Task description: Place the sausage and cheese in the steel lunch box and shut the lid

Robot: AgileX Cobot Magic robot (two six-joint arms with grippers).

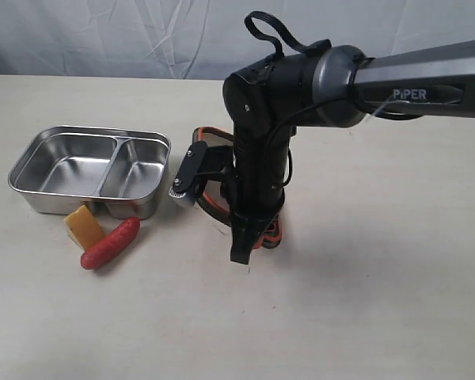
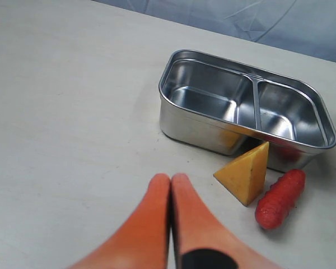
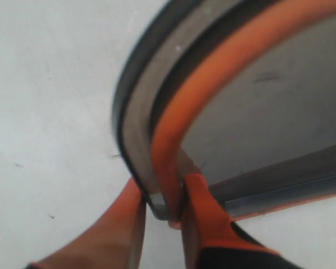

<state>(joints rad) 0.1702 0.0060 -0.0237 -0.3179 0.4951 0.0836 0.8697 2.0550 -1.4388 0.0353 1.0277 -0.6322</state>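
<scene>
The steel lunch box stands empty at the left, both compartments bare. The yellow cheese and the red sausage lie on the table against its near wall, side by side. My right gripper reaches across the middle and is shut on the rim of the lid. The lid is held tilted on edge just right of the box, mostly hidden behind the arm. My left gripper is shut and empty, well up over the table short of the cheese; the exterior view does not show it.
The right arm stretches in from the right edge and covers the table's middle. A white cloth backdrop runs behind the pale table.
</scene>
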